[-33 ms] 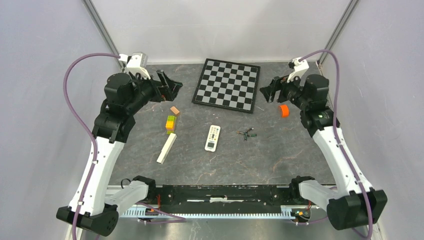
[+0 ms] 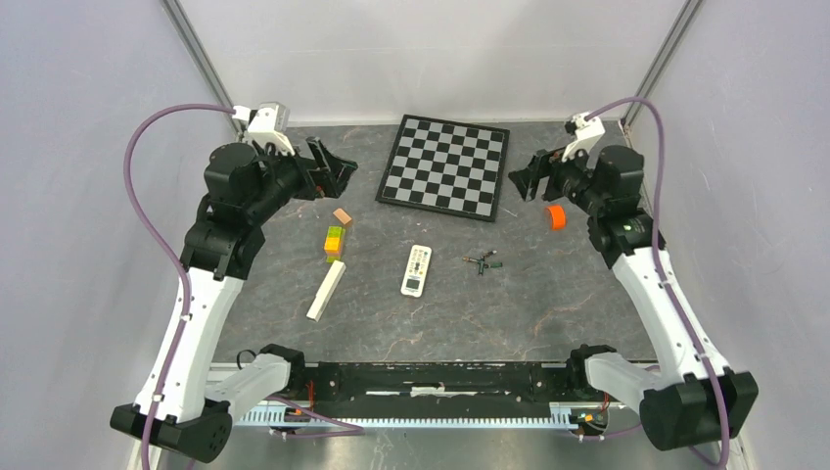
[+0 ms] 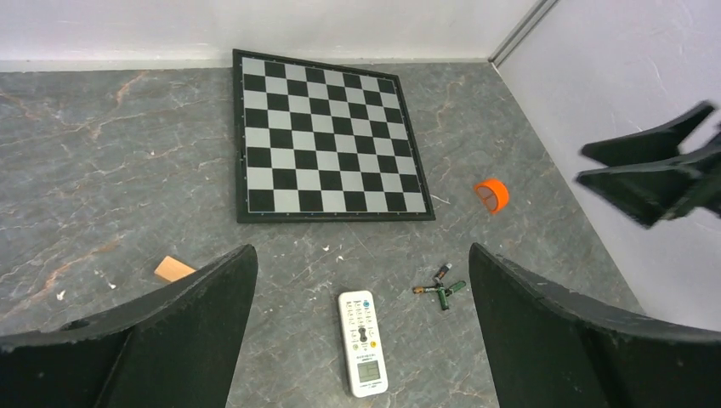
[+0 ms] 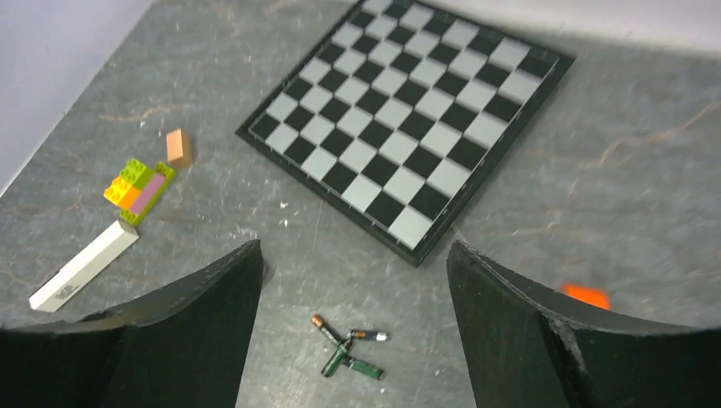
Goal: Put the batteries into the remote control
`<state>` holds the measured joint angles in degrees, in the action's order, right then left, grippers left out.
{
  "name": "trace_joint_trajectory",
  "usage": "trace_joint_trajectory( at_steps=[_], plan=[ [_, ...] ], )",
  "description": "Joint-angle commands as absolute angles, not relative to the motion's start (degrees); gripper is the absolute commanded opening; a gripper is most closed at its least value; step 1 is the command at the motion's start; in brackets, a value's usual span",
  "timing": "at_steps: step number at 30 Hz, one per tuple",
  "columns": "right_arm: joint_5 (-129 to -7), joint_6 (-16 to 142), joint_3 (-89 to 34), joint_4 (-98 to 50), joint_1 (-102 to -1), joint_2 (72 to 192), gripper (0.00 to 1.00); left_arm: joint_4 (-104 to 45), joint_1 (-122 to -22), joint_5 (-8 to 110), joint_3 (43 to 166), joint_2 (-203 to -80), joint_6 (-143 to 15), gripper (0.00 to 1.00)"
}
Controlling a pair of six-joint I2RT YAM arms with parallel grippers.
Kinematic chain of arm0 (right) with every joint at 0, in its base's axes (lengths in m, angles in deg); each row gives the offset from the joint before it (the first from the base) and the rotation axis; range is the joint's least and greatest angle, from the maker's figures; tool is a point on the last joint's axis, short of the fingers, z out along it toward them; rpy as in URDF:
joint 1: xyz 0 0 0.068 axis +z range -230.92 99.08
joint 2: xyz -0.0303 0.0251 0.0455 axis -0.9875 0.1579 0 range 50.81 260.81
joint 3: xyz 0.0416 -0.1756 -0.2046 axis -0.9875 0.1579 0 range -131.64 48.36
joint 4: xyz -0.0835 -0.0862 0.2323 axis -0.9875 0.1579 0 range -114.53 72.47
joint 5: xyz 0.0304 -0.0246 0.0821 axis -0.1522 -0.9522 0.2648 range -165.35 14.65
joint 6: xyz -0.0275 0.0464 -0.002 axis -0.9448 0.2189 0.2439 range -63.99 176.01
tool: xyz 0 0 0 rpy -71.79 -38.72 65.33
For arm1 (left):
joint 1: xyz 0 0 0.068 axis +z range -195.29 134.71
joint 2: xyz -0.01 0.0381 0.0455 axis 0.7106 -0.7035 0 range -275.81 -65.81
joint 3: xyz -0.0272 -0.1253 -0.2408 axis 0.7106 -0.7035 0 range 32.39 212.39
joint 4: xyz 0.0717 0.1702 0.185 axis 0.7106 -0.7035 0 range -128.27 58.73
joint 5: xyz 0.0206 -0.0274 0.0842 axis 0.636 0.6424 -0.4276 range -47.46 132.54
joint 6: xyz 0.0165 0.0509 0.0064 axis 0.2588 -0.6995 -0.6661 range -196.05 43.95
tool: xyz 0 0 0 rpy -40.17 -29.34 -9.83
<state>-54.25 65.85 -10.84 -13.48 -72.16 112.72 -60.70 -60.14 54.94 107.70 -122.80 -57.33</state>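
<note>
The white remote control (image 2: 416, 270) lies face up mid-table, buttons showing, with its screen end toward the near edge. It also shows in the left wrist view (image 3: 363, 342). Several slim dark-green batteries (image 2: 483, 261) lie crossed in a small heap just right of it, seen in the left wrist view (image 3: 440, 289) and the right wrist view (image 4: 349, 347). My left gripper (image 2: 338, 168) is open and empty, raised at the back left (image 3: 361, 251). My right gripper (image 2: 524, 176) is open and empty, raised at the back right (image 4: 353, 246).
A chessboard (image 2: 446, 164) lies at the back centre. An orange round cap (image 2: 556, 216) sits under the right arm. Left of the remote are a tan block (image 2: 342, 216), a coloured brick stack (image 2: 335, 240) and a long cream block (image 2: 326, 290).
</note>
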Motion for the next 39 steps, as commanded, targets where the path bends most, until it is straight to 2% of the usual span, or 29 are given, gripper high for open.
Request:
trace_joint_trajectory(
  at_steps=[1, 10, 13, 21, 26, 30, 32, 39],
  plan=[
    [-54.60, 69.43, -6.67, -18.13, -69.83, 116.11, 0.85, -54.39, -59.95, 57.74, 105.19, -120.47, -54.05, 1.00],
    [-71.04, 75.85, -0.91, -18.39, -59.53, 121.67, 0.97, -50.56, -59.96, 62.89, 104.66, -121.93, -45.74, 1.00],
    [-74.91, 80.15, -0.53, -18.63, -56.61, 124.65, 0.98, -51.86, -59.90, 60.40, 102.73, -121.47, -46.24, 1.00],
    [-86.27, 83.56, -7.49, -7.67, -48.98, 130.68, 0.98, -47.35, -60.10, 55.90, 90.14, -118.89, -44.21, 1.00],
    [-89.44, 84.99, -5.68, -8.78, -41.21, 134.01, 0.98, -43.66, -61.82, 55.64, 80.59, -116.45, -41.51, 1.00],
    [-96.29, 89.48, -3.12, -9.22, -37.42, 135.35, 0.97, -39.77, -67.70, 52.61, 71.79, -116.04, -41.43, 0.98],
    [-96.94, 91.22, -0.08, -10.65, -37.41, 133.74, 0.93, -38.57, -72.96, 48.47, 69.22, -118.08, -41.98, 0.96],
    [-93.90, 91.23, 6.49, -8.32, -37.41, 124.84, 0.80, -38.80, -88.48, 32.44, 70.93, -130.18, -43.99, 0.95]
  ],
)
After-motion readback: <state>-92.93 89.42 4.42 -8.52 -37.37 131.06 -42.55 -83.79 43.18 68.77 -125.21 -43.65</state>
